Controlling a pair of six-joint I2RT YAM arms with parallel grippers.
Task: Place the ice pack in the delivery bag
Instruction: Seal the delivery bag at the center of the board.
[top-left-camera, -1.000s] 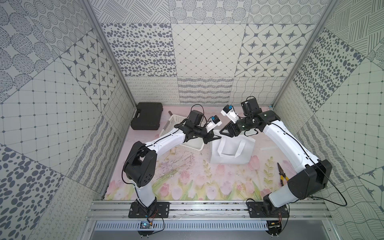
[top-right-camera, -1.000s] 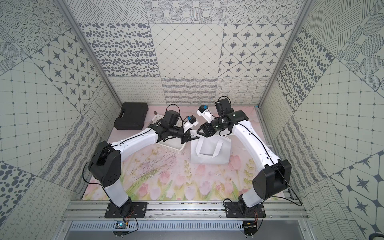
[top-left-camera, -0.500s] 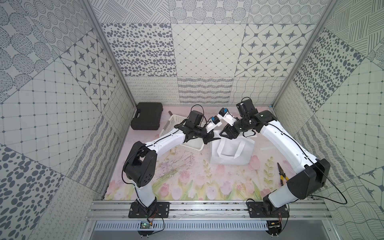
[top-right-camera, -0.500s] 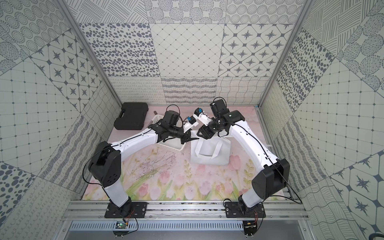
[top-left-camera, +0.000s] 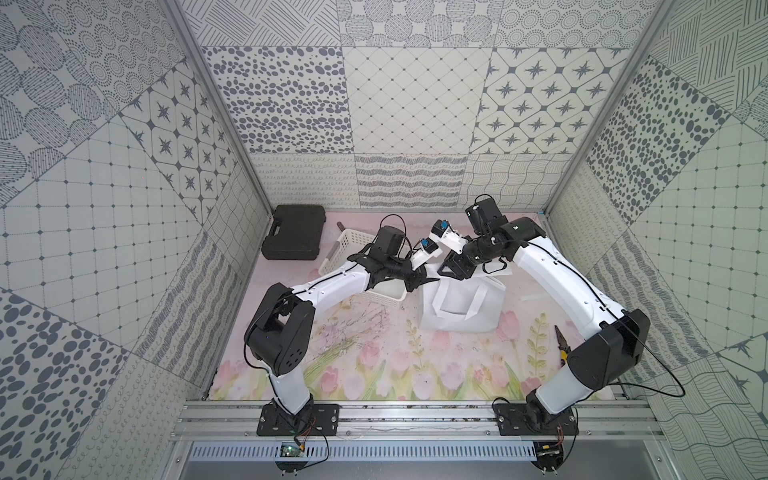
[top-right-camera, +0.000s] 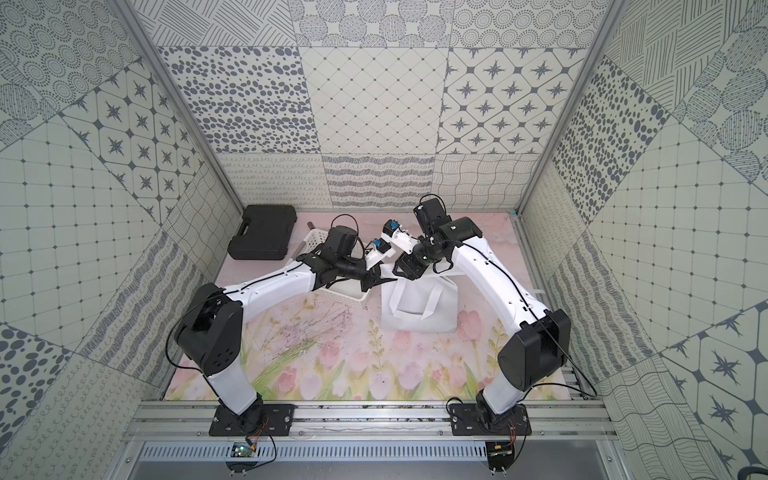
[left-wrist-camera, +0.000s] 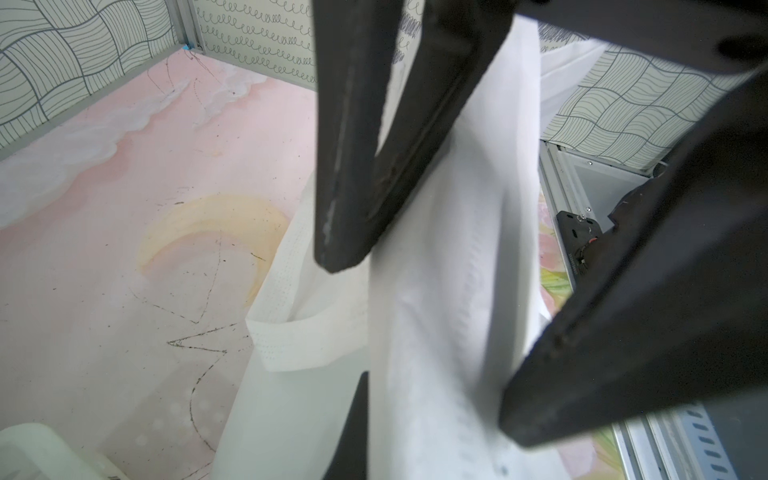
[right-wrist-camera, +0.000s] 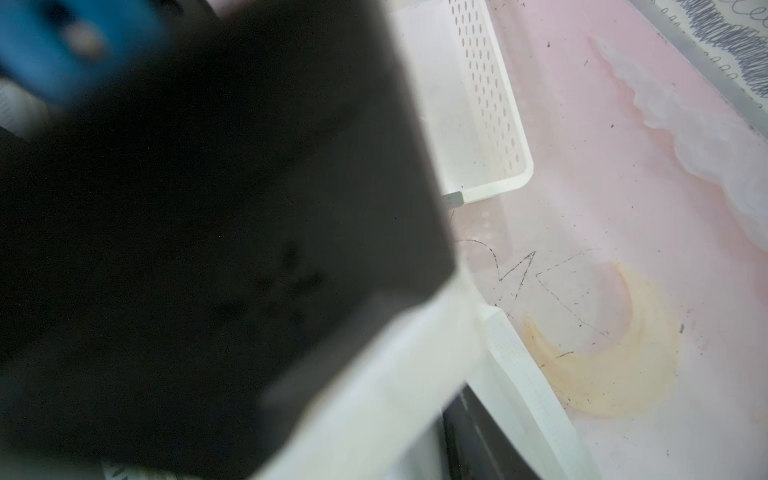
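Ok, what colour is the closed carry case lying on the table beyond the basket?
The carry case is plain black; it shows best in a top view.

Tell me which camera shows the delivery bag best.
The top views: nearly the whole delivery bag stands in frame, front handle included, only its top edge hidden by the grippers. The left wrist view shows just close white fabric and a strap; the right wrist view shows only a blurred edge.

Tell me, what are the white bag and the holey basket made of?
The delivery bag looks like soft, matte non-woven fabric: it folds and sags, and its strap shows tiny pressed dots. The basket looks like hard, smooth white plastic, with neat rows of oval holes and a stiff rim.
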